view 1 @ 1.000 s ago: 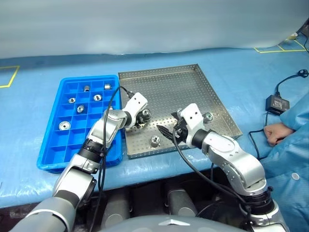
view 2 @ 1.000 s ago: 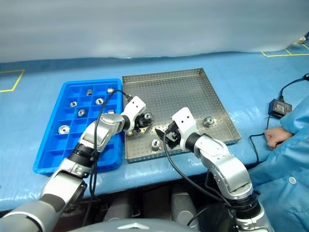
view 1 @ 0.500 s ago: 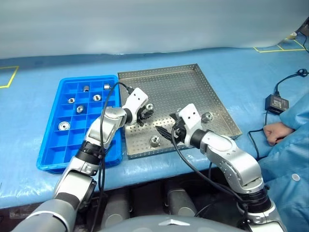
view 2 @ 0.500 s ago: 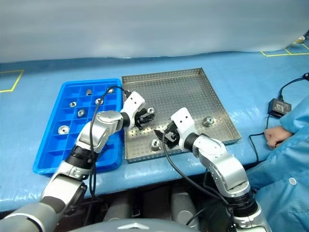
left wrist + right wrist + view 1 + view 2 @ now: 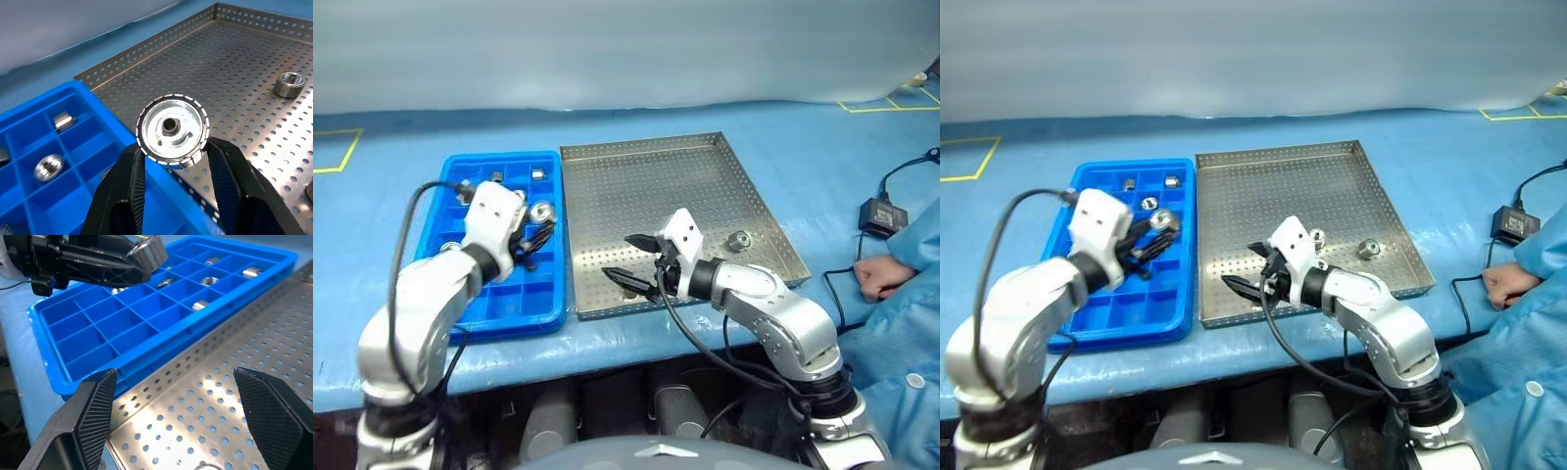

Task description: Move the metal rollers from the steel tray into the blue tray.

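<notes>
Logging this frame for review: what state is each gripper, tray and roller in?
Left gripper: shut on a roller, over the blue tray.
Right gripper: open, empty, over the steel tray.
Blue tray: several rollers inside.
Steel tray: loose rollers remain.

The steel tray (image 5: 656,186) is dull perforated metal; the blue tray (image 5: 509,311) is glossy plastic; the metal rollers (image 5: 172,130) gleam; gripper fingers (image 5: 271,418) are matt, ribbed black.
</notes>
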{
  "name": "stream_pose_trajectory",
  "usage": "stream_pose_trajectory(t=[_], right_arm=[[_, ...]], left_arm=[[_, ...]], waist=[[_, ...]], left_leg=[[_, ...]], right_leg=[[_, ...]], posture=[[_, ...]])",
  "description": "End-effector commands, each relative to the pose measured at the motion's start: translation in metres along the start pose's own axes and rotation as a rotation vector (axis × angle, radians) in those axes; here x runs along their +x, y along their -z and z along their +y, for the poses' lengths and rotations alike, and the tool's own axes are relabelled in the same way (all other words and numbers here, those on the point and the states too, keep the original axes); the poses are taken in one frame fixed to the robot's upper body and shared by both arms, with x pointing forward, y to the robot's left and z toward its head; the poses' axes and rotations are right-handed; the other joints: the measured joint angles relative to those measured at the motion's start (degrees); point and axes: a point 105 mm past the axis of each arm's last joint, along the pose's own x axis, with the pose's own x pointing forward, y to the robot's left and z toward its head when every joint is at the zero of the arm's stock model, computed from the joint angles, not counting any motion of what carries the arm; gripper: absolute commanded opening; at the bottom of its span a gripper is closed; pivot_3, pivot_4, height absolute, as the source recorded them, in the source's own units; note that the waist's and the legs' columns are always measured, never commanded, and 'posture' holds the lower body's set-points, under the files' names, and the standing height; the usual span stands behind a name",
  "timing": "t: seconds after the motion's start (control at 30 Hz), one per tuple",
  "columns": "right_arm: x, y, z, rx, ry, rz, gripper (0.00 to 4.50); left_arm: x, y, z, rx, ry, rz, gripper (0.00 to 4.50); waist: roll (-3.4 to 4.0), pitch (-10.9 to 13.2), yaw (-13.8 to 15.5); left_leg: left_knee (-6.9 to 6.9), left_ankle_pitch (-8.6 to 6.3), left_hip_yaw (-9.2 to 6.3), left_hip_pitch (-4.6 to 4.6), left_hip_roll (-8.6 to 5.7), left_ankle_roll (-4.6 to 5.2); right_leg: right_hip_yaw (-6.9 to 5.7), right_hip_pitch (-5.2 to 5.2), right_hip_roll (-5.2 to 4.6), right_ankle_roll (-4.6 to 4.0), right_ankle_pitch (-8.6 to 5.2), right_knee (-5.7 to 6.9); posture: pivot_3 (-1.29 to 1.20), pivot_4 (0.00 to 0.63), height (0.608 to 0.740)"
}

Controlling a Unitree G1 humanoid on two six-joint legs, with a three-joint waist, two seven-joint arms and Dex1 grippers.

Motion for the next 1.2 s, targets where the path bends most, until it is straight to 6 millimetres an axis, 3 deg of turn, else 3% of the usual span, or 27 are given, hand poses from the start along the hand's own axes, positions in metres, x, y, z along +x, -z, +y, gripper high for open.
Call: stream_pose_trajectory(t=[0.03, 0.27, 0.5, 0.63, 0.73, 0.9, 1.07, 1.2], right_arm=[[0.011, -0.010, 0.011, -0.052, -0.092, -0.009, 4.04], [0.029, -0.008, 0.011, -0.085, -0.136, 0.030, 4.04], [0.031, -0.009, 0.010, -0.082, -0.131, 0.025, 4.04], [0.029, -0.010, 0.007, -0.079, -0.103, 0.022, 4.04], [0.027, -0.009, 0.007, -0.078, -0.089, 0.018, 4.04], [0.022, -0.009, 0.004, -0.086, -0.052, 0.018, 4.04], [0.003, -0.006, -0.015, -0.169, 0.102, 0.065, 4.04], [-0.019, -0.001, -0.032, -0.242, 0.244, 0.148, 4.04]], left_arm=[[-0.025, 0.001, 0.012, 0.011, -0.148, -0.007, 1.60], [-0.041, 0.049, 0.039, -0.167, -0.425, 0.137, 1.60], [-0.044, 0.065, 0.046, -0.201, -0.473, 0.197, 1.60], [-0.033, 0.075, 0.044, -0.220, -0.440, 0.229, 2.95], [-0.022, 0.055, 0.042, -0.252, -0.400, 0.112, 3.90], [-0.010, 0.018, 0.032, -0.251, -0.268, -0.080, 3.90], [0.016, -0.034, -0.024, -0.189, 0.126, -0.269, 3.90], [0.039, -0.042, -0.074, -0.109, 0.429, -0.232, 3.90]], waist=[[-0.02, 0.0, 1.6], [-0.04, 0.0, 6.3], [-0.04, 0.0, 7.9], [0.02, 0.0, 7.9], [0.01, 0.0, 7.8], [0.00, 0.0, 7.5], [0.00, 0.0, 7.1], [0.01, 0.0, 6.3]], left_leg=[[0.01, 0.00, -0.02, 0.00, -0.02, 0.00], [0.03, 0.01, -0.17, -0.01, -0.12, 0.00], [-0.04, -0.09, -0.25, -0.25, -0.32, -0.13], [-0.07, -0.11, -0.27, -0.22, -0.31, -0.16], [-0.07, -0.12, -0.27, -0.22, -0.30, -0.18], [-0.09, -0.12, -0.33, -0.40, -0.33, -0.17], [-0.03, 0.06, -0.44, -0.84, -0.42, 0.21], [-0.03, 0.07, -0.43, -0.86, -0.64, 0.29]], right_leg=[[-0.03, 0.02, 0.00, 0.00, 0.00, 0.00], [-0.34, -0.13, -0.29, 0.00, -0.01, -0.15], [-0.67, -0.29, -0.66, 0.01, 0.00, -0.20], [-0.72, -0.27, -0.68, 0.01, -0.01, -0.21], [-0.78, -0.28, -0.72, 0.02, -0.01, -0.20], [-0.92, -0.30, -0.79, 0.01, 0.00, -0.39], [-1.04, -0.31, -0.83, -0.26, 0.18, -0.51], [-1.07, -0.25, -0.83, -0.20, 0.17, -0.63]], posture=[[0.23, 0.150, 0.740], [0.32, 0.150, 0.740], [0.31, 0.150, 0.740], [0.27, 0.150, 0.740], [0.25, 0.150, 0.740], [0.20, 0.150, 0.740], [0.14, 0.150, 0.740], [0.08, 0.150, 0.740]])
